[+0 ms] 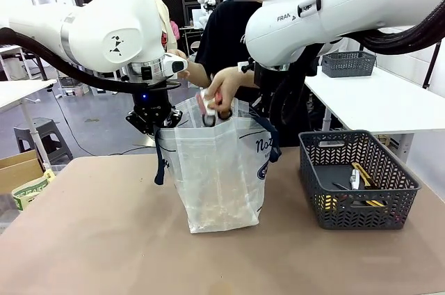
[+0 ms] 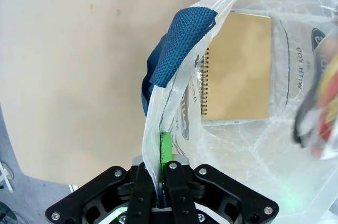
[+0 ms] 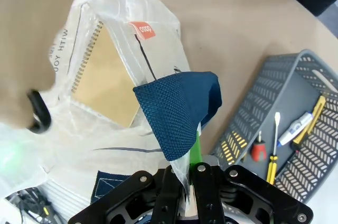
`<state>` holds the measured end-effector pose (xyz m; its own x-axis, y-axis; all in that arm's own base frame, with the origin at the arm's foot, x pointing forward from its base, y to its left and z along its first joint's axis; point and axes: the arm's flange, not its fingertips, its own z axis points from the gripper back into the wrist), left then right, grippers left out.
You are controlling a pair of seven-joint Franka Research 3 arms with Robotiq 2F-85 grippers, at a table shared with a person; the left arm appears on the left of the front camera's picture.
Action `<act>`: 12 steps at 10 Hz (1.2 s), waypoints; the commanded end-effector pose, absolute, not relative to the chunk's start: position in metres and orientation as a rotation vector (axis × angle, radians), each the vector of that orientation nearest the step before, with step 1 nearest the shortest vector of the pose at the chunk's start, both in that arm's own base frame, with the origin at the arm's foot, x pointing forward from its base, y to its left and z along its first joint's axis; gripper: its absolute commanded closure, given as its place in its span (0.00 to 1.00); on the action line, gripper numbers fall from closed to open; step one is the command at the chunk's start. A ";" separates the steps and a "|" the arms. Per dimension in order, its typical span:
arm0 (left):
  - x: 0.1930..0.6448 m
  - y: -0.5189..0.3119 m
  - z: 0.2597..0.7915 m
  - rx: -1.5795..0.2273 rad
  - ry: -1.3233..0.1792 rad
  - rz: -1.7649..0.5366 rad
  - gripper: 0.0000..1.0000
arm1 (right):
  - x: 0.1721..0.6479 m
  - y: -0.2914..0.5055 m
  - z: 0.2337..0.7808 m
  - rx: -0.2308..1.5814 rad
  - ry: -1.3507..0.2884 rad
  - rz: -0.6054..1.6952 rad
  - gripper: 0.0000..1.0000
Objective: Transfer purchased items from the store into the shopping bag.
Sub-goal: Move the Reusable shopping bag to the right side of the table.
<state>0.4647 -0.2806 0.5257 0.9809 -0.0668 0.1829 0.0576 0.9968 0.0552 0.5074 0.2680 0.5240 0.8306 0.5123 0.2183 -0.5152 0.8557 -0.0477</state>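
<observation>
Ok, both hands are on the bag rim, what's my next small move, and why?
Probably just hold still. The left hand and right hand each pinch the rim of the shopping bag, so its mouth stands open, and the person's hand holds an item at that mouth. Letting go now would likely collapse the opening.

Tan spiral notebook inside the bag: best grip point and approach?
Grip the notebook by its plain long edge, opposite the wire spiral, coming straight down through the open mouth of the shopping bag. It lies flat on the bag floor, cover up, so that edge likely needs levering up first; the bag walls block any side approach.
</observation>
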 end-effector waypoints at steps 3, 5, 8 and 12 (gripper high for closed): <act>0.465 -0.280 0.526 0.049 -0.188 -0.062 1.00 | 0.508 0.269 0.525 0.013 -0.225 0.547 1.00; 0.465 -0.280 0.526 0.049 -0.188 -0.062 1.00 | 0.508 0.269 0.525 0.013 -0.225 0.547 1.00; 0.465 -0.280 0.526 0.049 -0.188 -0.062 1.00 | 0.508 0.269 0.525 0.013 -0.225 0.547 1.00; 0.465 -0.280 0.526 0.049 -0.188 -0.062 1.00 | 0.508 0.269 0.525 0.013 -0.225 0.547 1.00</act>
<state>0.4647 -0.2806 0.5257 0.9809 -0.0668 0.1829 0.0576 0.9968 0.0551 0.5074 0.2680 0.5240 0.8306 0.5124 0.2182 -0.5153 0.8557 -0.0477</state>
